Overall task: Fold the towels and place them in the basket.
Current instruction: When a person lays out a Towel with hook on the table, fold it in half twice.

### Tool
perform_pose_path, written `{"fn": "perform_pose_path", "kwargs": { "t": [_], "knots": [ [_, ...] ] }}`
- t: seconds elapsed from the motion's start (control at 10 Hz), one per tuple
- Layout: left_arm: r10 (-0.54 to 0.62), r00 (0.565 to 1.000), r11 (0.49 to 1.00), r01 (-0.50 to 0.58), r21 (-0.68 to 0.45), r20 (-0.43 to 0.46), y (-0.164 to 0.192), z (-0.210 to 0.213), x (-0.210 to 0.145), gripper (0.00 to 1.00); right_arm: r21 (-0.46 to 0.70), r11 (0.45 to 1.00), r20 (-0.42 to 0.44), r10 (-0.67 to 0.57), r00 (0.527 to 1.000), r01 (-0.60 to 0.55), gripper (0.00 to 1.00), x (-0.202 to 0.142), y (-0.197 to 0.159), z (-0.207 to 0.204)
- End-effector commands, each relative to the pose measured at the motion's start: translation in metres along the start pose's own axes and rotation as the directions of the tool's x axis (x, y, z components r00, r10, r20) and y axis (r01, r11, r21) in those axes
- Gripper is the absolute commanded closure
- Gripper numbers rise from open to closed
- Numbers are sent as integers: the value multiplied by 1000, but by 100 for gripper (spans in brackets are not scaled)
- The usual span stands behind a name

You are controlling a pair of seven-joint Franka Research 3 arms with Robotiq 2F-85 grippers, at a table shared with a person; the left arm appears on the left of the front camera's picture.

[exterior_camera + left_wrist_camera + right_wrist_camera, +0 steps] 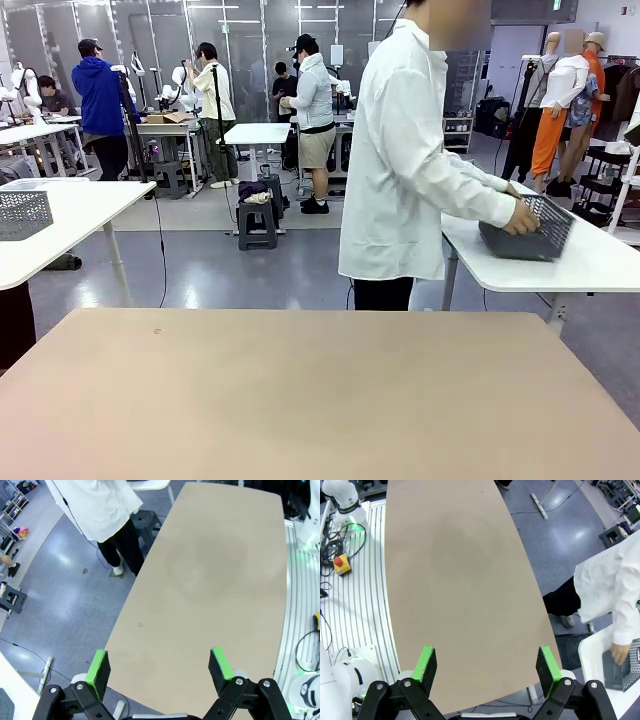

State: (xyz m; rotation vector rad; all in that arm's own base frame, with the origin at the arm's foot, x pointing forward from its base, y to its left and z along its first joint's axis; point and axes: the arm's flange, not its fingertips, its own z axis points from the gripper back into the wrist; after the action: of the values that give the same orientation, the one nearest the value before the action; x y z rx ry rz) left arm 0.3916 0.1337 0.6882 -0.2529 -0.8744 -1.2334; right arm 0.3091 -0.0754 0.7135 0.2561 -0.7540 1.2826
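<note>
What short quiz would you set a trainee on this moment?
1. True or false: the basket stands on the tan table.
2. The person's hand rests on: A the basket; B the tan table; C a folded towel.
3. How do the fingers of the left gripper and the right gripper stand?

Key:
1. False; it is on the white side table.
2. A.
3. Open on both, with nothing between them, above the tan table.
</note>
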Motion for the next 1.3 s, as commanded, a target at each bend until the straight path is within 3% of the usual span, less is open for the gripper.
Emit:
{"fn": "perform_pose_path", "kwargs": {
  "t": [0.0,1.2],
  "knots": [
    [-14,1000,1000,14,-9,20,0,-1,-1,0,5,1000,12,18,1000,-18,0,-1,0,0],
    [-14,1000,1000,14,-9,20,0,-1,-1,0,5,1000,12,18,1000,-18,0,-1,0,0]
  ]
}}
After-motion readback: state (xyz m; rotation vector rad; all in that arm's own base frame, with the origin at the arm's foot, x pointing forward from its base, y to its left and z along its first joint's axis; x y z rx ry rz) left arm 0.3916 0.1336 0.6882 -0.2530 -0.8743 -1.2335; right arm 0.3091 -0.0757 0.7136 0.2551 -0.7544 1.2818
